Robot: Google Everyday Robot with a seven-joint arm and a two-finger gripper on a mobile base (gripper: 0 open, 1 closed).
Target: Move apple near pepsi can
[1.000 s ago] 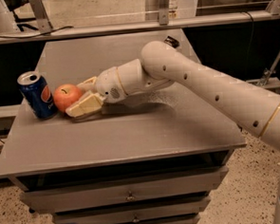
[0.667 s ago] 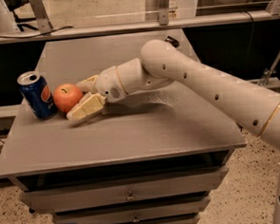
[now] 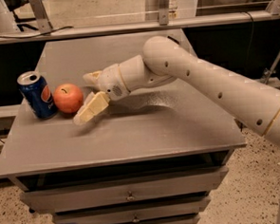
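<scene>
The red-orange apple (image 3: 68, 98) sits on the grey table (image 3: 145, 128) at the left, right beside the blue pepsi can (image 3: 36, 95), which stands upright at the table's left edge. My gripper (image 3: 82, 99) is just right of the apple and open. One cream finger (image 3: 90, 109) lies in front and right of the apple, the other (image 3: 92, 77) behind it. Neither finger grips the apple. The white arm reaches in from the right.
The table top sits on a cabinet with drawers (image 3: 131, 196). A metal rail (image 3: 125, 27) runs behind the table's far edge. A speckled floor lies to the right and below.
The gripper has opened off the apple and drawn back slightly to the right. The apple stays beside the can.
</scene>
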